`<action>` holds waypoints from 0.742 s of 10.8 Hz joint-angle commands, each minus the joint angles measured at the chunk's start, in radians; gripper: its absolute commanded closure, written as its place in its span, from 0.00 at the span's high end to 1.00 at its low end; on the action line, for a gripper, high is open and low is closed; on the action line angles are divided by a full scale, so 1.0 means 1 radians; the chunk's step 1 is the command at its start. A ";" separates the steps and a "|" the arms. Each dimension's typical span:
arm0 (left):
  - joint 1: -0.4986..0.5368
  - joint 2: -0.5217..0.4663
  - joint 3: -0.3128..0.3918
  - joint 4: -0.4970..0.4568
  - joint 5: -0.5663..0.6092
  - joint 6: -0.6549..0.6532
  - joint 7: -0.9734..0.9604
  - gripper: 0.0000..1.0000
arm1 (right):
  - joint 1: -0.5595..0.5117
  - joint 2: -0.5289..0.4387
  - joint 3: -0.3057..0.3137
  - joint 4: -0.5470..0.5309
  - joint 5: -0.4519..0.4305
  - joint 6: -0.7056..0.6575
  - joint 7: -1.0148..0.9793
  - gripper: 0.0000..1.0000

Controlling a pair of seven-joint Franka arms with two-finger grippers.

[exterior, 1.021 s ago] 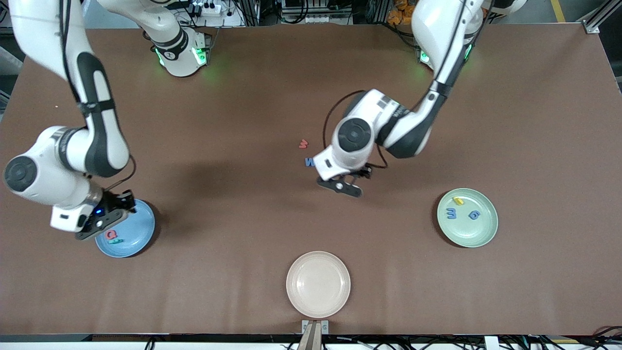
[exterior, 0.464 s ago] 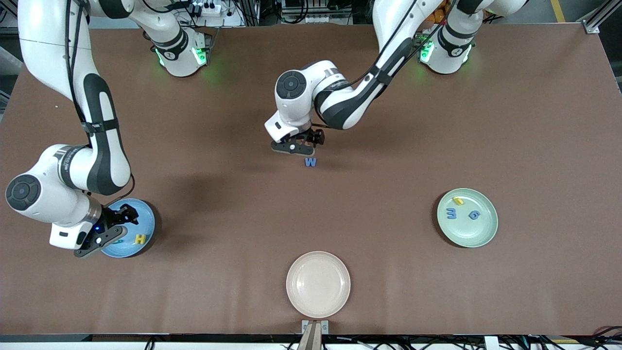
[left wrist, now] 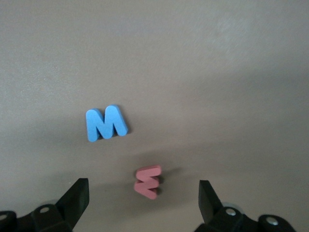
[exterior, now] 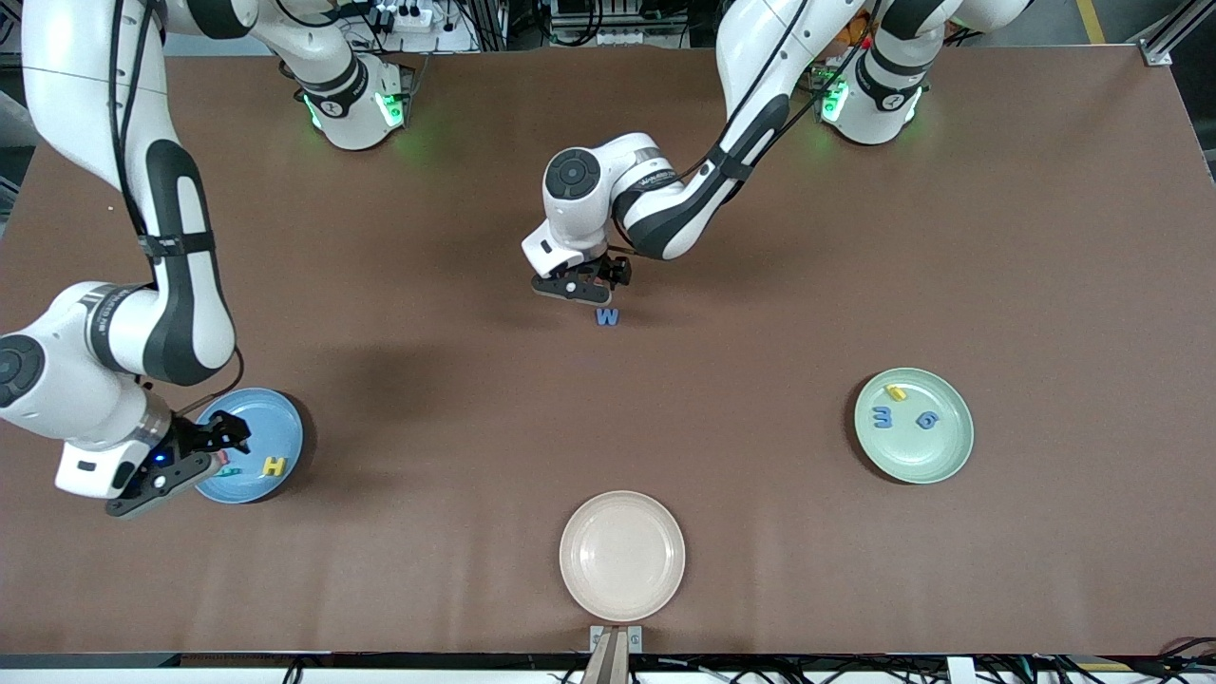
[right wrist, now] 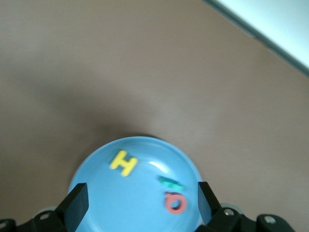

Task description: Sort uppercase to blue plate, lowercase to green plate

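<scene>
Brown table point(exterior: 1045, 237): blue plate point(exterior: 275, 427) holds yellow H point(exterior: 274, 466); both grippers open-jawed.

I see my left end effector point(left wrist: 142, 203) spread wide around the small red foam w point(left wrist: 148, 181); the blue foam zigzag letter point(left wrist: 106, 123) lies just beside, apart.

Even overhead light, soft arm shadows, right wrist view blurred

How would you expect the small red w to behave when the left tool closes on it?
The small red w looks like thin foam, so probably very light and slightly squashy. Lying flat on the table, it shouldn't roll but may skid. The open left tool straddles it.
</scene>
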 commanded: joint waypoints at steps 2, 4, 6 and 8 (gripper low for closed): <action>0.005 0.009 -0.012 -0.052 0.047 0.072 -0.025 1.00 | -0.007 0.019 0.008 0.025 0.017 0.029 0.011 1.00; 0.003 0.022 -0.012 -0.053 0.052 0.107 -0.023 0.94 | 0.015 -0.005 0.010 0.025 0.019 -0.026 0.161 1.00; 0.005 0.025 -0.012 -0.052 0.057 0.115 -0.016 0.82 | 0.054 -0.004 0.022 0.037 0.017 -0.049 0.456 1.00; 0.005 0.040 -0.012 -0.050 0.083 0.116 -0.006 0.75 | 0.076 -0.003 0.036 0.041 0.017 -0.049 0.632 1.00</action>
